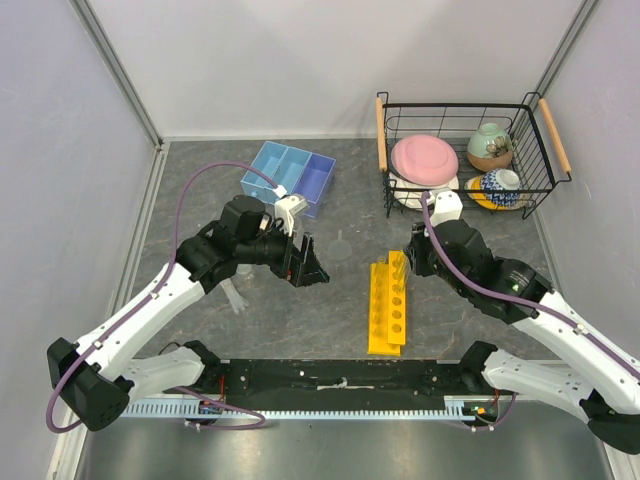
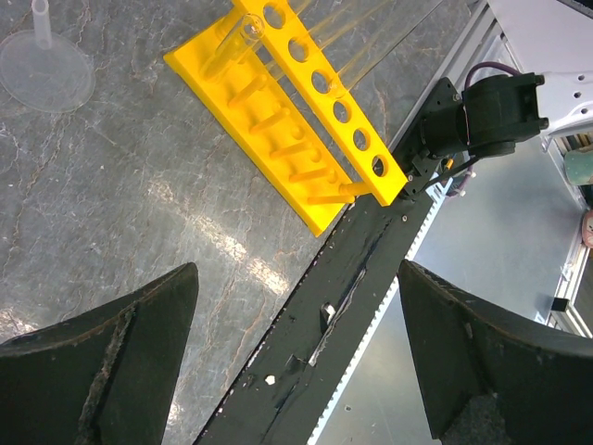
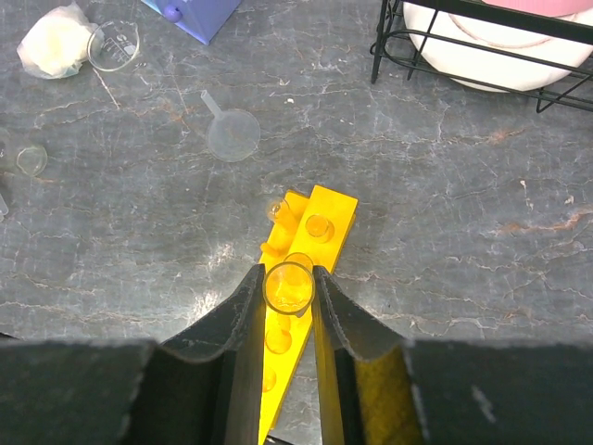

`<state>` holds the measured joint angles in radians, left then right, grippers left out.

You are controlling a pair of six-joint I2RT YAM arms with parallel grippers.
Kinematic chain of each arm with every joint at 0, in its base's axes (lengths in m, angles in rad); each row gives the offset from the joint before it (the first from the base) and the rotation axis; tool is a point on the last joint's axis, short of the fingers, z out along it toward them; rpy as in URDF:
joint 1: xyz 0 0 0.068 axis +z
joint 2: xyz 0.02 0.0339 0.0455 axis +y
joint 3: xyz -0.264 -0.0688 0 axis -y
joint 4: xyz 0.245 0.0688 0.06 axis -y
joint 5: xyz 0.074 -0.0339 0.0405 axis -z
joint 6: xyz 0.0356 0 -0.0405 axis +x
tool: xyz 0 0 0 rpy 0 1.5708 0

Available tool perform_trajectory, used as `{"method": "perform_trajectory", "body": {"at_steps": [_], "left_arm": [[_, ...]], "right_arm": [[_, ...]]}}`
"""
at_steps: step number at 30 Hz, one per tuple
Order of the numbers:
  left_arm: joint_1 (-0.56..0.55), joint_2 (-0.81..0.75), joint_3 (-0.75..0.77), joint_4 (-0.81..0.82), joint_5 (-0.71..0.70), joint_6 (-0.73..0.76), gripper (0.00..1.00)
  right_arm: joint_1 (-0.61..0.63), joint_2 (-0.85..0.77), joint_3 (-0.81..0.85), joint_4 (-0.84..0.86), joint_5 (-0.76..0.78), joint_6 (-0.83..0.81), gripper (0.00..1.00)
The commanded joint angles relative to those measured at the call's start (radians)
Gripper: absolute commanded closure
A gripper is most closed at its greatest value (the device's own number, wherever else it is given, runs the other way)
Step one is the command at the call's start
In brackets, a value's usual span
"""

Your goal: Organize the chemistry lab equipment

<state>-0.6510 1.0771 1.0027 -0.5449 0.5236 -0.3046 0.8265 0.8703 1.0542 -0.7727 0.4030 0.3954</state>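
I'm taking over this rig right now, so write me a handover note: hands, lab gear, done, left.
Right hand shut on a thin clear test tube over the yellow holed rack.
Left hand open, empty.
Done: at least two other tubes stand in the rack.
Left: seat this tube; clear funnel, small clear beaker and cream lump lie loose near the blue three-compartment tray.

Left arm (image 1: 150, 305) and right arm (image 1: 572, 322): white shell links, black joints and wrist housings, 1 purple cable (image 1: 180, 215) looping along each; left gripper (image 2: 296, 267) fingers (image 2: 102, 371) black, wedge-shaped, scuffed
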Motion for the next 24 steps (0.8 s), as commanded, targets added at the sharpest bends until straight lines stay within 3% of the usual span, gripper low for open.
{"method": "perform_trajectory", "body": {"at_steps": [1,24], "left_arm": [[0.004,-0.017,0.008,0.003,-0.017,0.039,0.06],[0.004,-0.005,0.004,0.010,-0.020,0.045,0.06]], "right_arm": [[-0.001,-0.005,-0.023,0.019,0.022,-0.007,0.78],[0.000,-0.031,-0.095,0.087,0.071,-0.043,0.77]]}}
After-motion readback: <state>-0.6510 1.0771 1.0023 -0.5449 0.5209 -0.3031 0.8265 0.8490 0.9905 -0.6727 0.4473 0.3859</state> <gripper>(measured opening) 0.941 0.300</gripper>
